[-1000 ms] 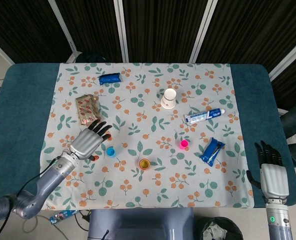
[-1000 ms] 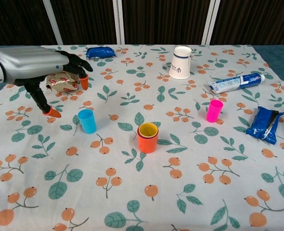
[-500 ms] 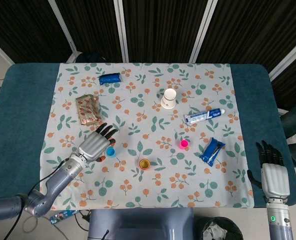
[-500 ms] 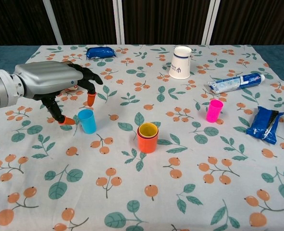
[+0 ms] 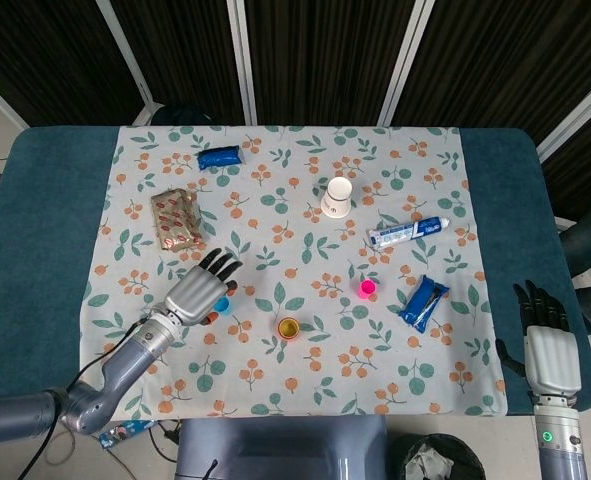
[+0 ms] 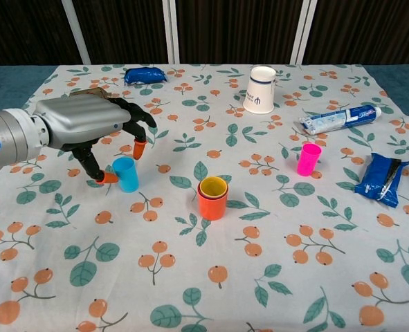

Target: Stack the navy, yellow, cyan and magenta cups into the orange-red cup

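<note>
The orange-red cup point(image 6: 212, 201) point(image 5: 289, 327) stands upright near the middle front of the cloth, with the yellow cup point(image 6: 213, 185) nested inside it. No navy cup shows. The cyan cup point(image 6: 126, 173) point(image 5: 219, 303) stands upright to its left. My left hand point(image 6: 79, 123) point(image 5: 200, 290) hovers over the cyan cup with fingers spread, its thumb tip beside the cup's left wall and a fingertip behind it. It holds nothing. The magenta cup point(image 6: 308, 158) point(image 5: 368, 289) stands alone to the right. My right hand point(image 5: 548, 355) hovers above the table's right front edge, fingers straight and empty.
A white paper cup point(image 6: 261, 89) stands upside down at the back. A toothpaste tube point(image 6: 339, 119) and a blue packet point(image 6: 383, 178) lie to the right. A dark blue packet point(image 6: 145, 75) lies at the back left and a foil snack pack point(image 5: 177, 219) behind my left hand.
My left hand has moved right and forward to the cyan cup, and its fingers now straddle it. The cups and the right hand have not moved.
</note>
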Tool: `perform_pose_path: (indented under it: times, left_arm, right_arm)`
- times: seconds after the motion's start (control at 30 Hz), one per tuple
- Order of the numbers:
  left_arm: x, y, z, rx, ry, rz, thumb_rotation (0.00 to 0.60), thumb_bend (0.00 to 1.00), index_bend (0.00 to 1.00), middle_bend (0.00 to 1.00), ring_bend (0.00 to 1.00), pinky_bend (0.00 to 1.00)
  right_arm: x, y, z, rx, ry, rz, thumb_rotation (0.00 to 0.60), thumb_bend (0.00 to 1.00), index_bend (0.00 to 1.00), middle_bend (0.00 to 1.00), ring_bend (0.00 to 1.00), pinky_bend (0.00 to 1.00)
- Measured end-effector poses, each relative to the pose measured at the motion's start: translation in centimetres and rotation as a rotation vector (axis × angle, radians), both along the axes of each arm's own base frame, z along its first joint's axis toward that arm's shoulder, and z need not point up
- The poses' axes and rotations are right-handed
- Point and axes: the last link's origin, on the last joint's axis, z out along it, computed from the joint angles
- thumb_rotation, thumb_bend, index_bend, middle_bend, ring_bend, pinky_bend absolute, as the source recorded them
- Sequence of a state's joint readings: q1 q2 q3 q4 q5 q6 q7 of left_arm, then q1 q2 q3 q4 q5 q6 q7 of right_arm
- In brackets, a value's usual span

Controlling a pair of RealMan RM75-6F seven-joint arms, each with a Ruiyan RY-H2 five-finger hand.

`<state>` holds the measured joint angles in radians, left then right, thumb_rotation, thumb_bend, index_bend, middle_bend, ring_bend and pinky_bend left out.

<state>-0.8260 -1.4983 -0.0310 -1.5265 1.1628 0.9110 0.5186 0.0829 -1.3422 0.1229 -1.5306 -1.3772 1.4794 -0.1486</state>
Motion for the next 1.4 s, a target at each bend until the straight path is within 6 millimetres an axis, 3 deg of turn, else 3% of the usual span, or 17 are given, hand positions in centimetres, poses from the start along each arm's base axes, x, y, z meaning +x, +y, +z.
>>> perform_pose_path:
  times: [0.87,1.1,1.4]
  left_arm:
    - [0.8,-0.1,0.3,0.018,-0.007,-0.007,0.6,0.34,0.55,0.16,0.0,0.0]
    - [3.7,-0.8,1.2,0.006,-0.088,-0.047,0.6,0.34,0.55,0.16,0.0,0.01]
    - [9.0,-2.7,1.7,-0.023,-0.125,-0.161,0.6,0.34,0.55,0.17,0.0,0.01]
  right_arm:
    - [0.0,0.0,0.1,-0.016,-0.009,-0.011,0.6,0.39,0.0,0.0,0.0,0.1]
    - [0.1,-0.1,0.0,-0.018,-0.009,-0.011,0.6,0.39,0.0,0.0,0.0,0.1]
    - [0.1,0.0,0.0,-0.02,-0.011,-0.01,0.6,0.39,0.0,0.0,0.0,0.1]
